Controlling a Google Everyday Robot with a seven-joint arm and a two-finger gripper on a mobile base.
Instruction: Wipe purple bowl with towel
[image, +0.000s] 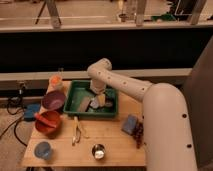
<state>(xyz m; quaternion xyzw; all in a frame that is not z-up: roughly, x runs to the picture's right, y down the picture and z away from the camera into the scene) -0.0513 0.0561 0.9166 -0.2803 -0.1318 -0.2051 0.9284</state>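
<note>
Gripper (99, 99) down in green tray (113, 111) over towel (94, 103), grip can't be told; purple bowl (53, 100) sits well apart on bench (110, 139).

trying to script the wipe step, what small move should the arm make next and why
Probably ease the gripper down onto the towel to take it. The gripper is inside the green tray, right at the towel, and I can't tell whether it has a hold. The purple bowl sits left of the tray with no cloth on it, so wiping can't start yet.
</note>
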